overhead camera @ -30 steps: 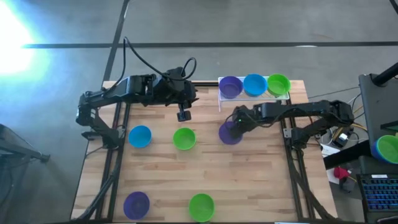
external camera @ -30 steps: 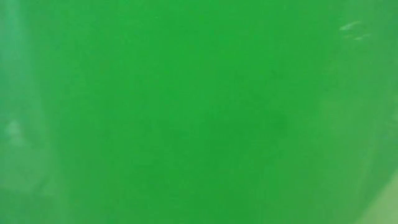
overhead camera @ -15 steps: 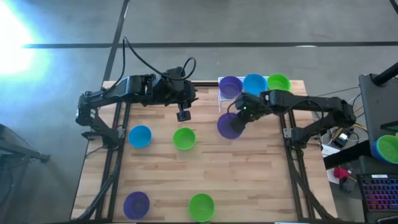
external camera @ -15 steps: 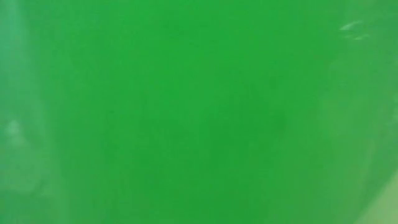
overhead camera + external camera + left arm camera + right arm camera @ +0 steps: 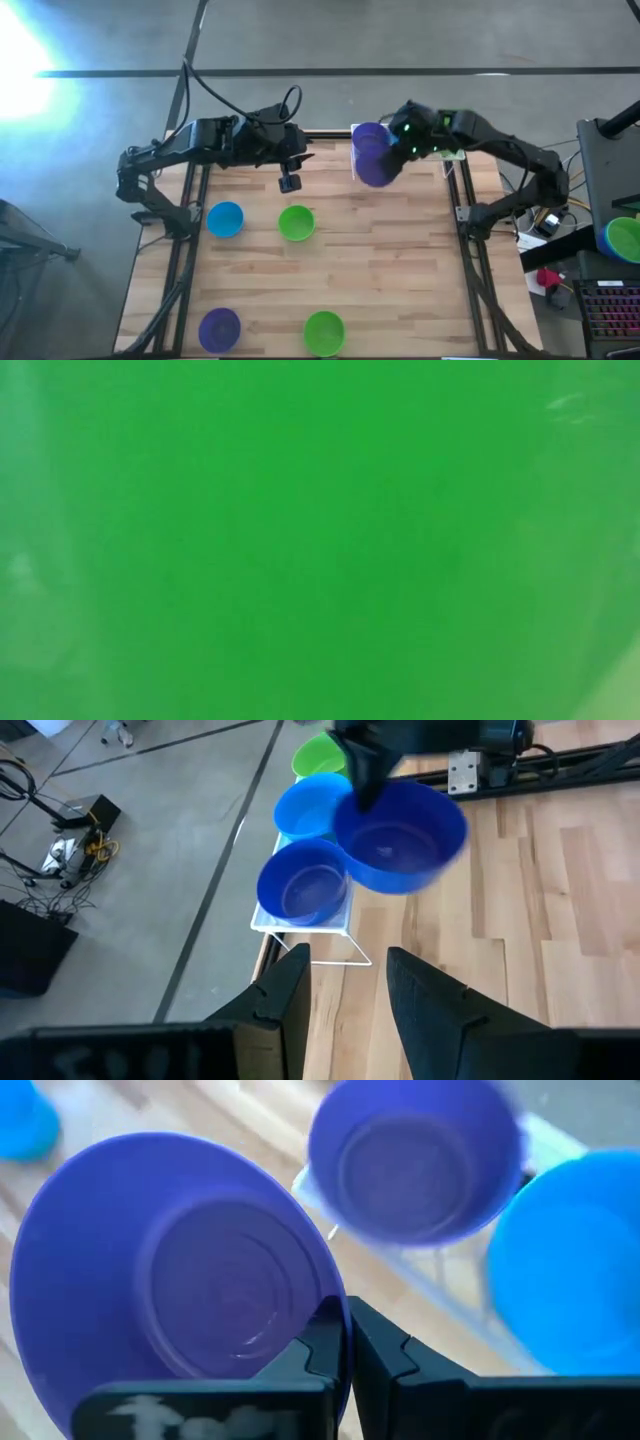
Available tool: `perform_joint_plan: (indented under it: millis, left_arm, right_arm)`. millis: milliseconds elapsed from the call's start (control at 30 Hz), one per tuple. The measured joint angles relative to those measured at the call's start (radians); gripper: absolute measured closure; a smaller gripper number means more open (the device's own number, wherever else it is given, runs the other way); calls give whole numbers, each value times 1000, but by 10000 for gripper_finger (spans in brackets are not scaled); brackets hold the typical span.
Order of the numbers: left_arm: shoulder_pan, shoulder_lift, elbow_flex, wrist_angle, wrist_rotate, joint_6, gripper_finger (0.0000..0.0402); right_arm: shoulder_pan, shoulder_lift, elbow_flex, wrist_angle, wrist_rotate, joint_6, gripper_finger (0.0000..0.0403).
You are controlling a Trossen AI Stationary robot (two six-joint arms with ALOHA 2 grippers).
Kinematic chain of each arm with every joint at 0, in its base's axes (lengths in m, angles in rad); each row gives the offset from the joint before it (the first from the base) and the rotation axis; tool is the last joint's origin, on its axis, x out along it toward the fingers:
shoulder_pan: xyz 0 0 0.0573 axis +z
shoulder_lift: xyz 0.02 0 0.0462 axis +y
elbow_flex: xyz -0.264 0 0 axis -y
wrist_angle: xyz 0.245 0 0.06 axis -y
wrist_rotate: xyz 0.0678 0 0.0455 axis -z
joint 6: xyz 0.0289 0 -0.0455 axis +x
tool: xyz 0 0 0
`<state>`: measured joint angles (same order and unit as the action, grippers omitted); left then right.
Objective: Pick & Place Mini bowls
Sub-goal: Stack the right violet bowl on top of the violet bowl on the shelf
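My right gripper (image 5: 347, 1342) is shut on a purple mini bowl (image 5: 375, 165), held in the air over the white wire rack (image 5: 300, 928) at the table's far right. On the rack rest another purple bowl (image 5: 415, 1160), a blue one (image 5: 570, 1270) and a green one (image 5: 318, 755). My left gripper (image 5: 345, 985) hangs open over the table's far middle, holding nothing. Blue (image 5: 225, 218), green (image 5: 297, 222), purple (image 5: 219, 327) and green (image 5: 323, 330) bowls sit upright on the table. My right gripper pinches the purple bowl's rim (image 5: 338, 1308), one finger inside the bowl and one outside. The fingers slant down from the table's right side. The bowl is lifted clear and tilted, its open side turned toward the gripper.
One green surface (image 5: 320, 540) right in front of the camera fills the whole low view. Bare wooden table (image 5: 400, 270) lies between the scattered bowls. Metal frame rails (image 5: 470, 260) run along the table's left and right sides.
My right gripper has lifted the purple bowl off the table and carried it up and toward the far edge, to above the rack beside the purple bowl there. The bowl has tipped on the way. The gripper has stayed shut.
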<state>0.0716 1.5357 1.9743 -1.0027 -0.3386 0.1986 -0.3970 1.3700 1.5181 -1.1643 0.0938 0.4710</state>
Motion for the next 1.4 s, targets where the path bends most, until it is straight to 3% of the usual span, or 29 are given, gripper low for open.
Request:
perform_joint_plan:
  millis: [267, 567, 1000, 1400]
  left_arm:
    - [0, -1, 0, 0, 0, -18, 273]
    - [0, -1, 0, 0, 0, -21, 273]
    - [0, -1, 0, 0, 0, -38, 273]
    - [0, -1, 0, 0, 0, -39, 273]
  right_arm:
    - [-158, 10, 101, -3, -35, -74, 395]
    - [-280, 121, 202, -15, -126, -193, 395]
    - [-347, 344, 351, -123, -154, -296, 395]
    - [-349, 466, 441, -220, -143, -315, 395]
